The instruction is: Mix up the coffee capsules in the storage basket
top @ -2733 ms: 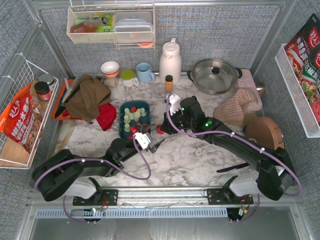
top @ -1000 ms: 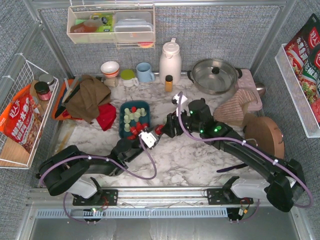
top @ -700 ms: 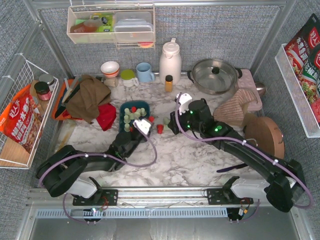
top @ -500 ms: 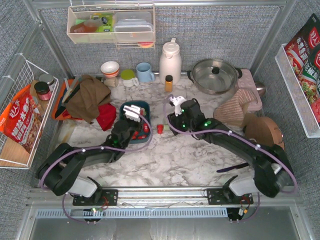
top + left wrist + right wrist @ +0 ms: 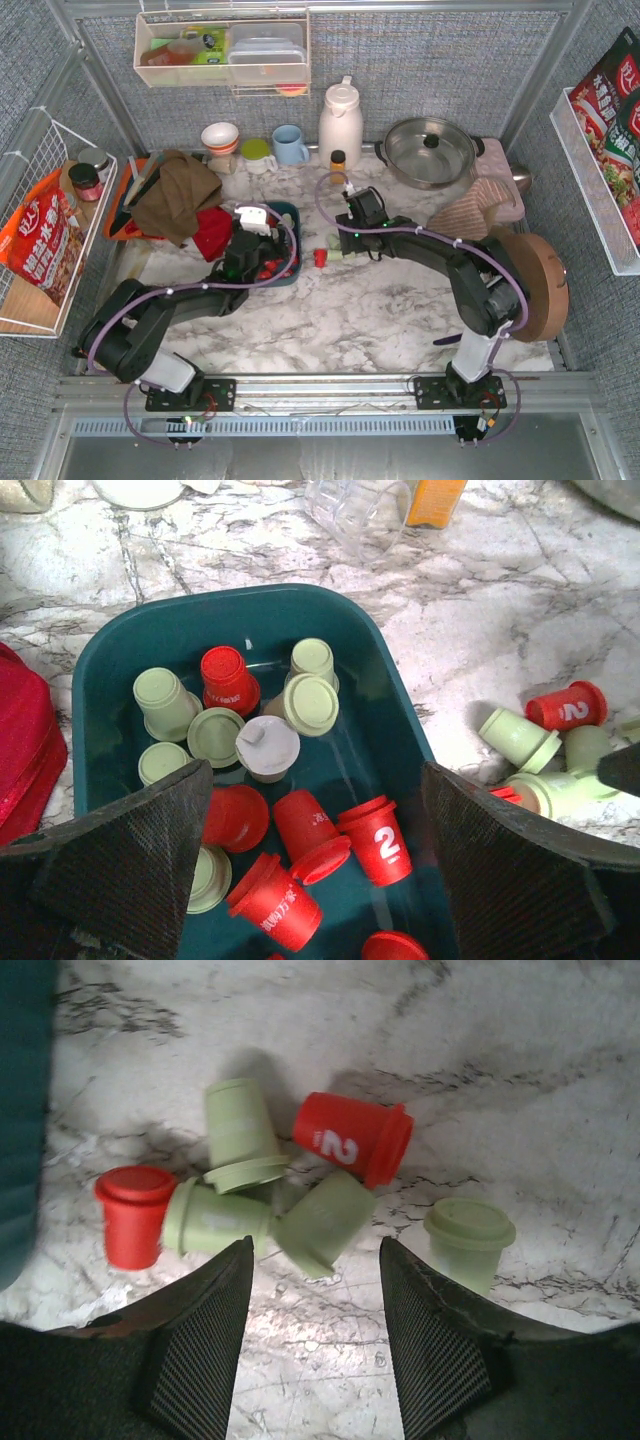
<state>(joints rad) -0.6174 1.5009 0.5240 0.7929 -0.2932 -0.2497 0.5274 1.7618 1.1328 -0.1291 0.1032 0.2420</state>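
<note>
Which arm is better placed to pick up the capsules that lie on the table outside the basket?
Right. The right fingers, open, hang directly over the loose capsules, while the left fingers are spread above the basket, away from them.

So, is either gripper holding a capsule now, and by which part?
Nothing is held. The left gripper stands open over the storage basket; the right gripper is open above loose coffee capsules.

Looked down from high behind the near edge over the whole worktop (image 5: 380,310). Looked close from the left wrist into the storage basket (image 5: 100,695), catching at the right frame edge the loose coffee capsules (image 5: 565,705) filmed closer from the right wrist.
</note>
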